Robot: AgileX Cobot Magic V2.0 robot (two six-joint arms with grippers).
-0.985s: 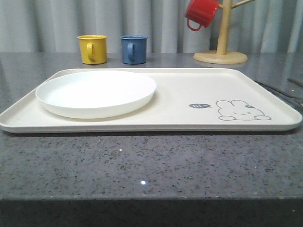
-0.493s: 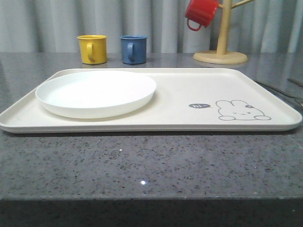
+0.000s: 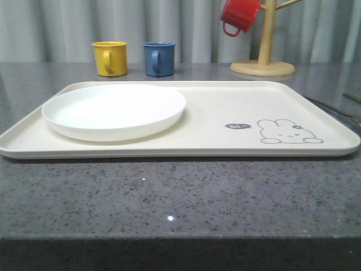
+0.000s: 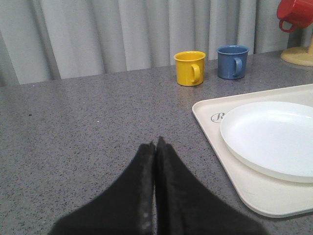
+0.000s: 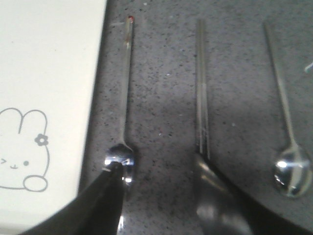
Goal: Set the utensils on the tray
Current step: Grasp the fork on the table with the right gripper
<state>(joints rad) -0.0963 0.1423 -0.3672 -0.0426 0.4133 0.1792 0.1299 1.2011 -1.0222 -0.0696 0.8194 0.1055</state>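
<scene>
In the right wrist view three silver utensils lie side by side on the grey table beside the tray [image 5: 44, 88]. One spoon [image 5: 126, 88] is closest to the tray's rim, then the chopsticks [image 5: 201, 88], then another spoon [image 5: 291, 164]. My right gripper [image 5: 156, 164] is open low over them. One finger [image 5: 105, 200] covers part of the first spoon's head and the other [image 5: 217, 200] sits at the end of the chopsticks. My left gripper [image 4: 155, 144] is shut and empty over bare table, apart from the tray's [image 4: 244, 181] left end.
A round white plate [image 3: 113, 110] rests on the left half of the tray [image 3: 237, 141]. Behind the tray stand a yellow mug [image 3: 110, 58] and a blue mug [image 3: 159, 58]. A wooden mug tree [image 3: 265, 56] holds a red mug [image 3: 238, 15].
</scene>
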